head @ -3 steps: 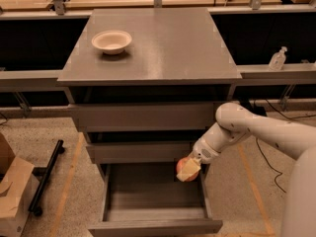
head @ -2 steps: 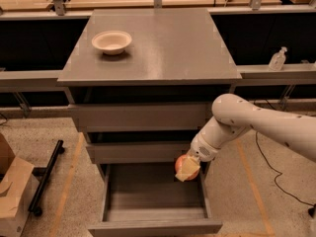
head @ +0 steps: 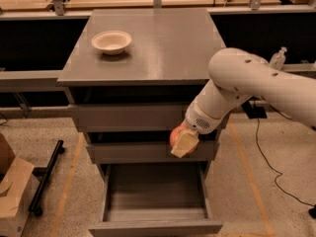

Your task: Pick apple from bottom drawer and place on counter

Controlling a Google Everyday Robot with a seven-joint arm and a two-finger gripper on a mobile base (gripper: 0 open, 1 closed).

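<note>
apple (head: 175,134) was pinched in my gripper (head: 183,144), level with the middle drawer (head: 138,152) front, above the open bottom drawer (head: 155,227), below the counter (head: 168,48).

The arm (head: 237,83) is smooth, glossy white, built of fat rounded tubular links. Up and to the right of the apple (head: 174,135), its widest shell carries a few small dark holes. Just right of the apple the wrist ends in a rounded cap with a speckled grey patch. The gripper (head: 180,143), touching the apple's right side, has pale cream wedge-shaped fingers (head: 186,142).
</note>
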